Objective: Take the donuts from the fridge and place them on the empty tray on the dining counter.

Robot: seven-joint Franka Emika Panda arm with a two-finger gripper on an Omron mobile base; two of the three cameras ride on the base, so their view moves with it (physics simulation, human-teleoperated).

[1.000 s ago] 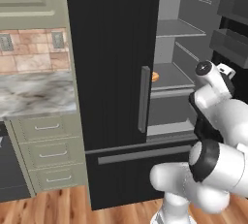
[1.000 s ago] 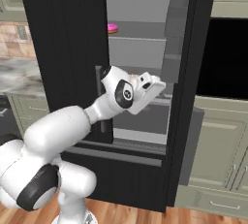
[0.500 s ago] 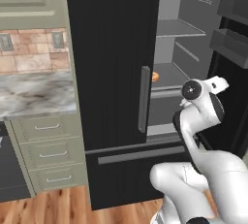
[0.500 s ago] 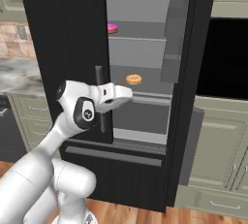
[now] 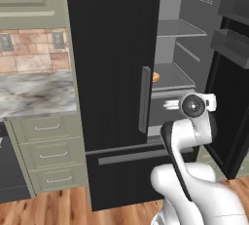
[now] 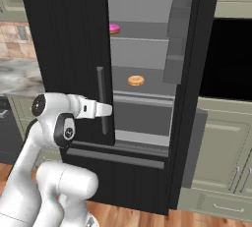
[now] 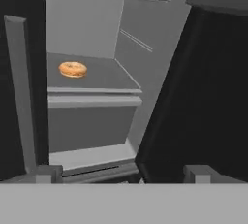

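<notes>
Left base view: closed black fridge door (image 5: pixel 112 73) hides most of the orange-tan glazed ring donut (image 5: pixel 155 77), a sliver shows at its 3 o'clock edge. Right base view: same door clips the pink-frosted ring donut (image 6: pixel 114 28) at 9 o'clock. White arm blocks the lower grey drawer front (image 5: pixel 163 112).

fridge (image 6: pixel 64 34) black | pink donut (image 6: pixel 114 28) | orange-tan donut (image 7: pixel 72 69)
</notes>
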